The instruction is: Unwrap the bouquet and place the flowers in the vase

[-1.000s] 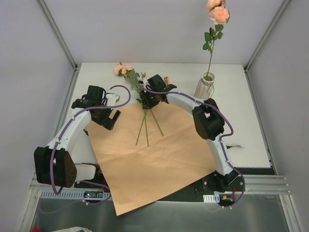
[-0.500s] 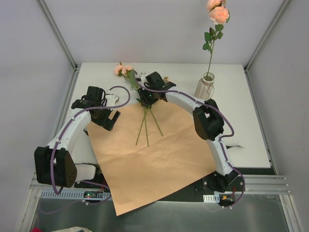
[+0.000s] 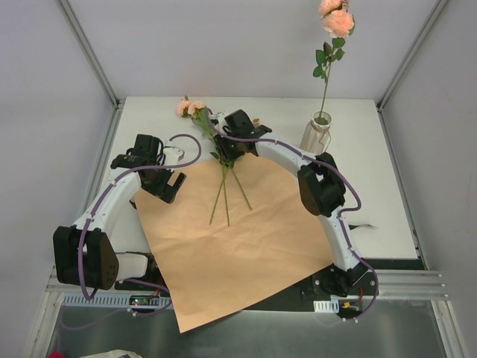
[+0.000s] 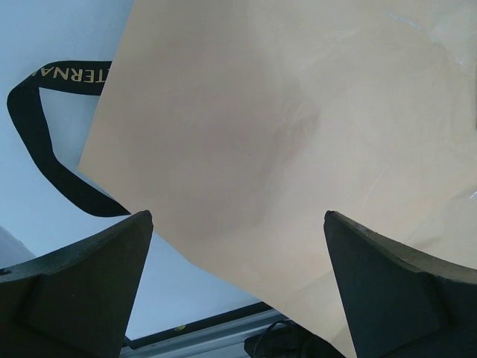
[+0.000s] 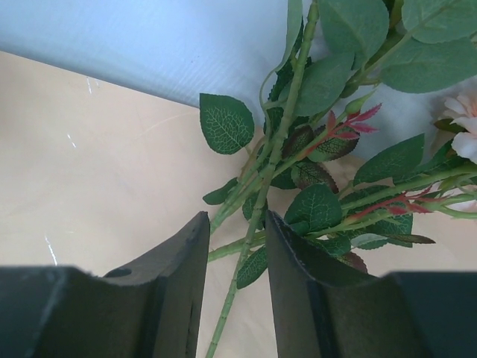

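Loose flowers point(image 5: 322, 83) are lying across the far edge of an opened sheet of kraft paper point(image 3: 231, 246). Their peach-pink blooms are resting on the white worktop point(image 3: 373, 186) beyond the sheet, and their thin green stems are fanning out toward the middle of the paper. A single rose point(image 3: 337, 21) is standing upright in the vase point(image 3: 316, 136), which is sitting at the far right of the worktop, well apart from the rest.

The right end effector point(image 5: 237, 220) is hovering low over the leafy part of the stems. Its fingers are standing narrowly apart and straddling one stem; the gap between them is showing wider than the stem, so nothing is clamped.

The left end effector point(image 4: 237, 216) is hanging above the far left corner of the paper, spread fully wide and holding nothing. Just beside that corner a black ribbon point(image 4: 74, 77) with gold lettering is looping across the bare worktop, one end running under the paper's edge. The sheet's near corner is hanging over the front edge of the worktop, between the two arm bases.
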